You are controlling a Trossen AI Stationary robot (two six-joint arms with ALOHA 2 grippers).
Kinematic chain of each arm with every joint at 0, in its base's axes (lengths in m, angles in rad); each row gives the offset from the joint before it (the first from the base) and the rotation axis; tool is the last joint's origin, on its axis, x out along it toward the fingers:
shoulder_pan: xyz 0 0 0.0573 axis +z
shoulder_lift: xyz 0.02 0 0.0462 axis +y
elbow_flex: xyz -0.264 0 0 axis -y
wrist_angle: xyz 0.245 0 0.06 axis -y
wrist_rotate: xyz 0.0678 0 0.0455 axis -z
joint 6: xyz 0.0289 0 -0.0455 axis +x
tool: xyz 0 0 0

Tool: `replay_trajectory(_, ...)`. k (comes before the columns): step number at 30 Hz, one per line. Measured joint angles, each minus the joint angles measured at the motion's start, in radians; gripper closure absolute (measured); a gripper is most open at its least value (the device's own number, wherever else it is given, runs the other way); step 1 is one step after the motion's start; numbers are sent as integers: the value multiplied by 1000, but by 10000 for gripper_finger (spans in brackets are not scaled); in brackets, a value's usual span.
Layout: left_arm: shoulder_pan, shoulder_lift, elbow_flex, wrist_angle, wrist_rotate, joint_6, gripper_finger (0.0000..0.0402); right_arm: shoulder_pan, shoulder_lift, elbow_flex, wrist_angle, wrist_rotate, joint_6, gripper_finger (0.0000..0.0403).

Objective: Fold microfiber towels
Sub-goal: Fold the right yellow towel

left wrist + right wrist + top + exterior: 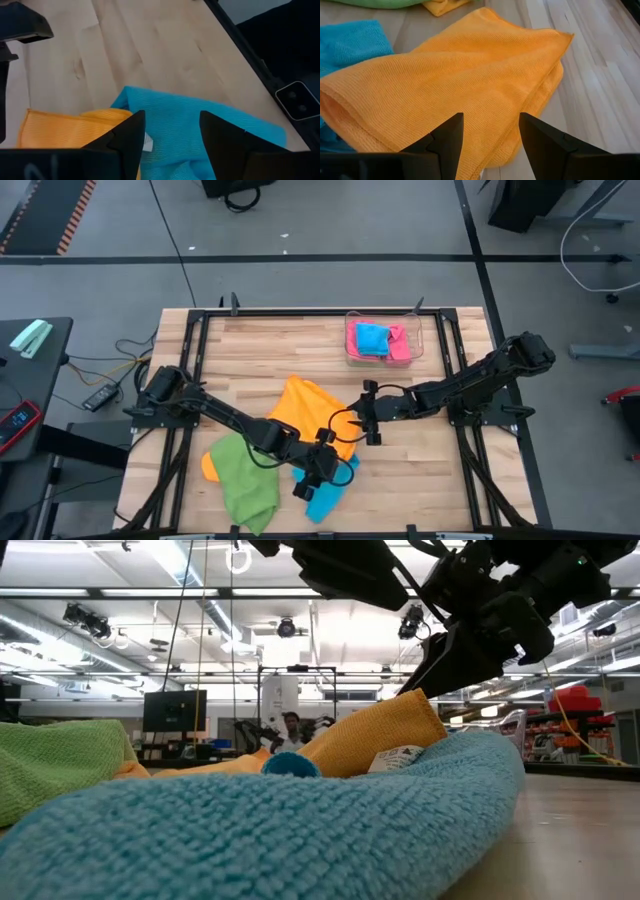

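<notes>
The desk [260,345] is made of light wood boards and sits in a black metal frame. Under it the floor [330,220] is grey, with dark lines across it. A strip with orange and black stripes [68,215] lies on the floor at the far left. A small dark side table [35,370] stands to the left. Long white lights [60,615] shine on the ceiling of a big room. A dark screen [174,710] stands far back.

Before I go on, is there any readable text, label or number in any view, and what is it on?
None can be read.
White care tag between the orange towel and blue towel: print too small to read.
Red device on the side table: markings too blurred to read.
</notes>
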Motion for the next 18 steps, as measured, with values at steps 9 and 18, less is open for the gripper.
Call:
replay_trajectory(9,-2,0,0,5,0,-8,208,0,0,0,1,0,1,202)
replay_trajectory(18,-13,0,1,150,0,-22,198,0,0,0,1,-1,6,202)
